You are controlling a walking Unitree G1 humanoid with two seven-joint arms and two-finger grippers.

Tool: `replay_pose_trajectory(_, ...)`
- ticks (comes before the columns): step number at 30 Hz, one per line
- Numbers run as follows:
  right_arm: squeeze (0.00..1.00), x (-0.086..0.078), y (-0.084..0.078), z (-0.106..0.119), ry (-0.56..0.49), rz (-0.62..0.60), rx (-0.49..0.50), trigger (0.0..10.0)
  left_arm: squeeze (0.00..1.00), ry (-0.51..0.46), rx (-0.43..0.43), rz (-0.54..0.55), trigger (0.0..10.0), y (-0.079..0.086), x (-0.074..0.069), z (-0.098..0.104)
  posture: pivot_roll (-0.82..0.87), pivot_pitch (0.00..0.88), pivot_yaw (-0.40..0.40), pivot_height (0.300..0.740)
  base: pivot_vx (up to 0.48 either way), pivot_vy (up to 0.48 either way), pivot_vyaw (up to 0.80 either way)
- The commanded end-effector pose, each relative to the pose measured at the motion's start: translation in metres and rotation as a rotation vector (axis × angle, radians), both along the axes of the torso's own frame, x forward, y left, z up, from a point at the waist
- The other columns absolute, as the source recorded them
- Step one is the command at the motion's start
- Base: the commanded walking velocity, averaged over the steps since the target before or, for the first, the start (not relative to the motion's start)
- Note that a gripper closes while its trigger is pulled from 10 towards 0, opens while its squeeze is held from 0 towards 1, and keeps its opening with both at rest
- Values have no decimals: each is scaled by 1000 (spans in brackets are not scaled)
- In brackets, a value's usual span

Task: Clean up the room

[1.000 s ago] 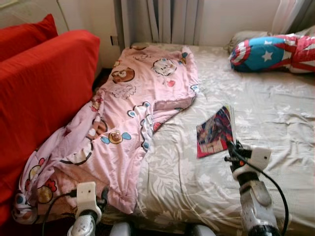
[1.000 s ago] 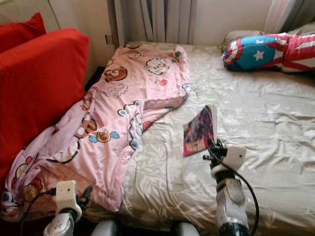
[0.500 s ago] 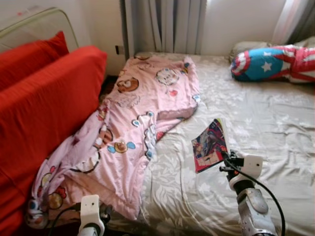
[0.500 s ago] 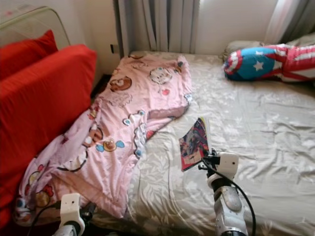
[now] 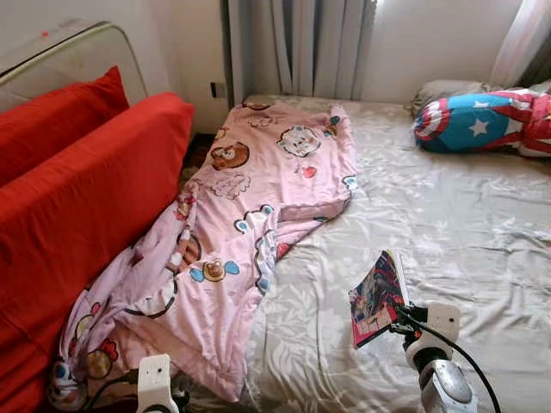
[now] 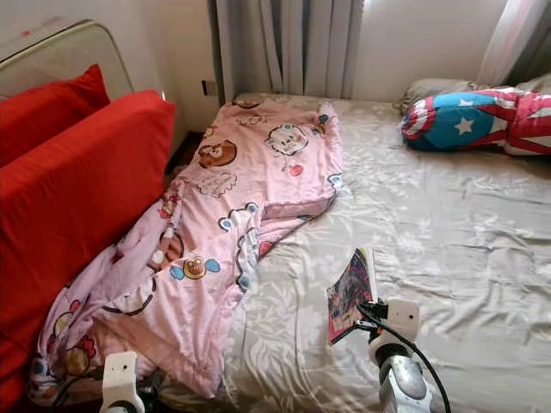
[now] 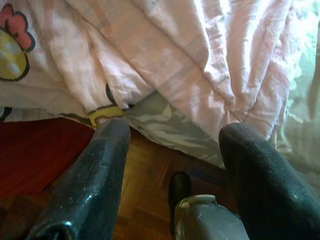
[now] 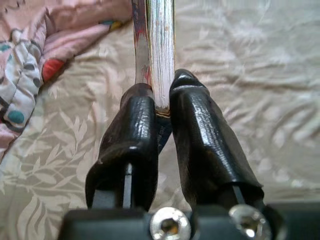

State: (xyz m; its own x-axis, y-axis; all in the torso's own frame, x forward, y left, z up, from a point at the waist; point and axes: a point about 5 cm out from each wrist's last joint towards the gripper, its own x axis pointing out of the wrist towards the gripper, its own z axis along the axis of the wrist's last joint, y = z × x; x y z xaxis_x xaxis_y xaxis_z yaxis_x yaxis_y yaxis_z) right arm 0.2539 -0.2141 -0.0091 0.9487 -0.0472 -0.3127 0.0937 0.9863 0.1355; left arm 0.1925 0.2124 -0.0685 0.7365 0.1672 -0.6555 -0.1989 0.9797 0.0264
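Observation:
A thin book with a colourful cover (image 5: 376, 297) is held up off the bed (image 5: 465, 215), clamped edge-on in my right gripper (image 8: 162, 107), which is shut on its lower corner. The same book (image 8: 154, 45) rises between the black fingers (image 8: 197, 125) in the right wrist view. A pink cartoon-print blanket (image 5: 250, 215) lies crumpled along the bed's left side and hangs over the near edge. My left gripper (image 7: 172, 150) is open, low at the bed's near-left corner, just short of the blanket's hanging hem (image 7: 165, 65).
A red sofa (image 5: 77, 206) with a red cushion (image 5: 60, 112) stands close against the bed's left. A blue, red and white star-print pillow (image 5: 482, 120) lies at the far right. Curtains (image 5: 297, 47) and wall are behind. Wooden floor (image 7: 135, 200) shows below the bed.
The camera has tilted up and drawn back, so the scene sits lower in the picture. The right gripper has turned the book it already held more upright on edge.

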Motion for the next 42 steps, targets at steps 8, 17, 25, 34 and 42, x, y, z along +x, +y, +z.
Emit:
replay_pose_trajectory(8,0,17,1,18,-97,14,-49,10000,0,42,15,-20,10000,-5,-7,-5,-41,0,-33,740,0,0,0)
replay_pose_trajectory(17,0,17,1,17,-86,11,-57,10000,0,46,22,-28,10000,-6,-7,-6,-40,0,-35,740,0,0,-710)
replay_pose_trajectory(25,0,16,4,16,-81,7,-53,10000,0,53,27,-38,10000,-6,-9,-7,-41,0,-31,740,0,0,-702)
replay_pose_trajectory(34,0,16,5,16,-93,4,-51,10000,0,65,30,-39,10000,-4,-12,-8,-38,0,-29,740,0,-53,-155)
replay_pose_trajectory(42,0,17,5,16,-83,-11,-46,10000,0,71,27,-36,10000,-4,-12,-8,-36,0,-30,740,0,-257,-88)
